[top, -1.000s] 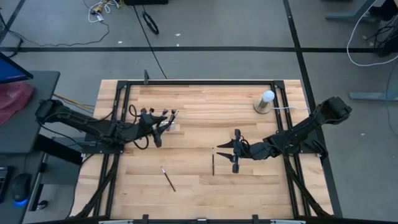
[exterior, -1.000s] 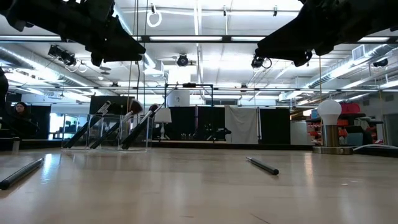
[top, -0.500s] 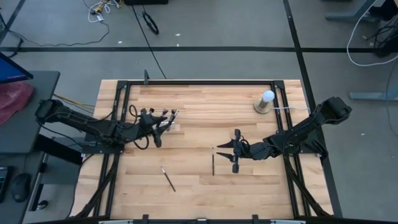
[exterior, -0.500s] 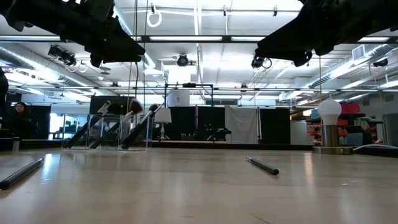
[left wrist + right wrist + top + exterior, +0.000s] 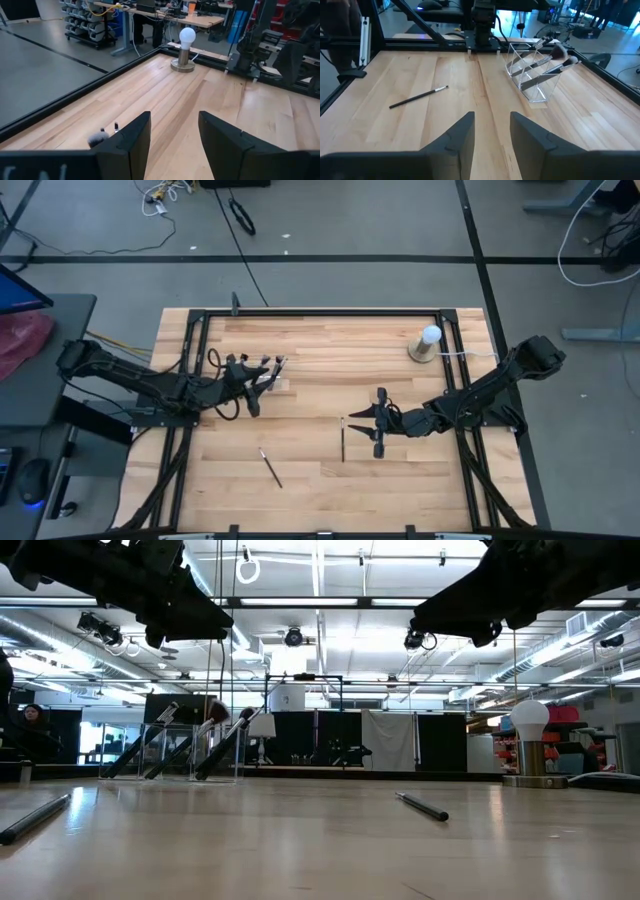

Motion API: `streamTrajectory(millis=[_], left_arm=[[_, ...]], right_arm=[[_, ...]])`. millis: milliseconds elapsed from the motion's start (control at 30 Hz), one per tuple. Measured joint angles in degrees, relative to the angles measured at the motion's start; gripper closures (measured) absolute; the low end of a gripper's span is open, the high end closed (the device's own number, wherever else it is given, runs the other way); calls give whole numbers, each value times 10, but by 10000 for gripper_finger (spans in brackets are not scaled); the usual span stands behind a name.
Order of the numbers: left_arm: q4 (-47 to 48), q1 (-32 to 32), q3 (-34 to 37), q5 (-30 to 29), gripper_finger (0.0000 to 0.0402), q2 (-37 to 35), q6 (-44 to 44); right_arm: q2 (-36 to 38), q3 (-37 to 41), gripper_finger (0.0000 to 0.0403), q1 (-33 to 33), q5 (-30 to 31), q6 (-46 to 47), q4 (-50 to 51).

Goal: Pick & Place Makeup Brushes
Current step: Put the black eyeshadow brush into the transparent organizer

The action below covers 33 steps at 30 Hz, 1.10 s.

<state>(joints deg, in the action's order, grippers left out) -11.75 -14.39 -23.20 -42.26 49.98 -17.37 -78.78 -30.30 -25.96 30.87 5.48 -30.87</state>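
left gripper (image 5: pixel 262 383): above the table (image 5: pixel 320 480) at its left side, just beside the clear holder (image 5: pixel 532 75). jaws parted with a clear gap; nothing between the fingers (image 5: pixel 131 142).

right gripper (image 5: pixel 362 423): above the middle of the table, right of centre. jaws parted by a narrow gap; nothing held between the fingers (image 5: pixel 457 137).

brushes:
- three brushes (image 5: pixel 215 735) stand tilted in the holder, tufts up, near the table's left rear area. in the high view the holder sits right at the left gripper's tip.
- one brush (image 5: pixel 343 442) lies flat on the table just beside the right gripper, toward the centre, apart from the fingers.
- one brush (image 5: pixel 271 468) lies flat at a slant toward the front of the table, left of centre, well apart from both grippers. the right wrist view shows it (image 5: pixel 418 97) with a silvery ferrule and a small tuft.

other items: a white bulb (image 5: pixel 429 338) on a round base stands upright near the right rear corner.
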Motion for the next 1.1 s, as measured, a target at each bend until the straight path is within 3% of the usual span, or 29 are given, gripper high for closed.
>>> streamTrajectory(millis=[533, 633, 933, 1000, 1100], left_arm=[[0, -6, 0, 1, 230, 0, 5], [0, -13, 0, 1, 230, 0, 5], [-5, -30, 0, 1, 230, 3, 1], [-7, -34, 0, 1, 230, 10, 0], [-17, -40, 0, 1, 230, 22, -5]], right_arm=[[2, 0, 277, 1, -20, 3, -193], [17, 0, 278, -1, -48, 29, -173], [81, 0, 282, -28, -215, 130, 8], [78, 0, 288, -52, -222, 134, 19], [73, 0, 291, -88, -173, 140, 41]])
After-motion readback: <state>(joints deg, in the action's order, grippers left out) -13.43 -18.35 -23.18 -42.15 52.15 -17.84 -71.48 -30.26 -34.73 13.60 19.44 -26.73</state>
